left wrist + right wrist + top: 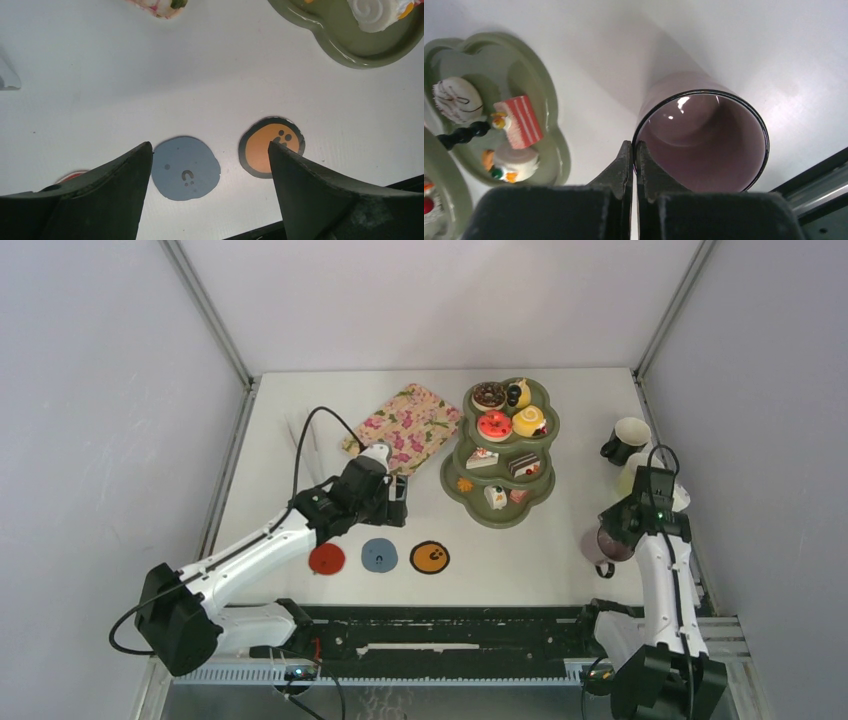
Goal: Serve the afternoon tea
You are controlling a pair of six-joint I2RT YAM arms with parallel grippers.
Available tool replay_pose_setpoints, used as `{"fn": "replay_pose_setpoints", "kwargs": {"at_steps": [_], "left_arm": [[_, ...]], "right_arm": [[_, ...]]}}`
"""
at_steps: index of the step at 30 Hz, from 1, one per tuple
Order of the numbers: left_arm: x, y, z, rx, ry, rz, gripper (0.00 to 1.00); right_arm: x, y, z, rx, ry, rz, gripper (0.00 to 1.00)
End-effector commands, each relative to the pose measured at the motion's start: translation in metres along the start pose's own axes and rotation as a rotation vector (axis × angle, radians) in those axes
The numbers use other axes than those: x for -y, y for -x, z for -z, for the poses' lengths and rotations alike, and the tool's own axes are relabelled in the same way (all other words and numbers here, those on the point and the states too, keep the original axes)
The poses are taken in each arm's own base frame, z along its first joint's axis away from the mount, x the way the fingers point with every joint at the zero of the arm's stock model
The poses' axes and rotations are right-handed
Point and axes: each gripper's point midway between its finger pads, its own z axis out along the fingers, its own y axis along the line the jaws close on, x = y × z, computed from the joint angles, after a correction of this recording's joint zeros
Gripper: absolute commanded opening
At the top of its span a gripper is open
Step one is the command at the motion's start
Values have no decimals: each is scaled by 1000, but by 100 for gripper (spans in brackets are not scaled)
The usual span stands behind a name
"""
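The olive-green three-tier stand (455, 483) holds toy donuts, cupcakes and cake slices (494, 424); its lowest tier shows in the right wrist view (551, 145). My right gripper (634, 146) is shut on the rim of a pink-lined mug (704, 140), seen in the top view (603, 545) right of the stand. A black mug (627, 438) and a pale mug (632, 476) stand behind it. My left gripper (207, 145) is open and empty above the blue coaster (186, 168); in the top view the left gripper (398, 498) hangs left of the stand.
Red (327, 559), blue (379, 555) and orange (430, 558) coasters lie in a row near the front. The pink floral tray (404, 426) lies behind the left gripper. A black rail (440, 630) runs along the near edge.
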Motion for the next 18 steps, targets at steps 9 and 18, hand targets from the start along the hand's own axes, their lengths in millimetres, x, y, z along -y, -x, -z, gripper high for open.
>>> {"fn": "replay_pose_setpoints", "kwargs": {"at_steps": [9,18], "left_arm": [[14,31,13,41,-36,-42,89],[18,38,27,70,-68,-60,90]], "right_arm": [[-47,-34,0,-77,-75,-368,0],[-92,-36,-11,-122,-63,-358,34]]}}
